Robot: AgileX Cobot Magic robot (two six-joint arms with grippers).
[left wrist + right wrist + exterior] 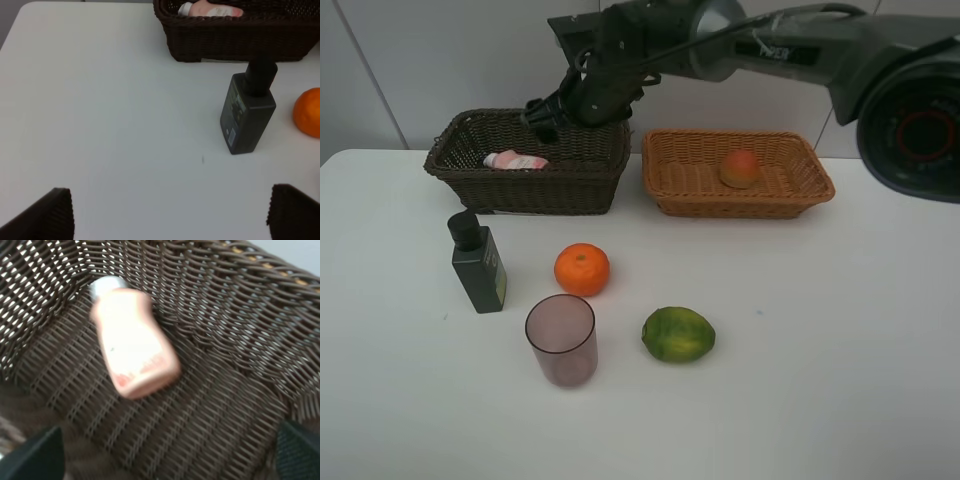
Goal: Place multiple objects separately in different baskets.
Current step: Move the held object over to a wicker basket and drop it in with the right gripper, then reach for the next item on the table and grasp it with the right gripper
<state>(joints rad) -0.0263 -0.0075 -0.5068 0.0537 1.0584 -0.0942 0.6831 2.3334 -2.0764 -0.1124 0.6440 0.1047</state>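
Pink white-capped bottle (132, 342) lying inside the dark brown woven wicker basket (525, 190).
Right gripper (165, 455) hangs above that basket, fingers spread wide, empty; left gripper (170, 215), in front of the basket, is spread wide too.

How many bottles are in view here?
2. The pink bottle lies inside the dark brown basket; the dark green bottle stands on the table before it. Basket walls could hide more.

I see the pink bottle (134, 342), white cap on, lying flat on the dark brown basket (215, 405) floor; my right pincer (167, 455) hangs spread wide, clear of it.
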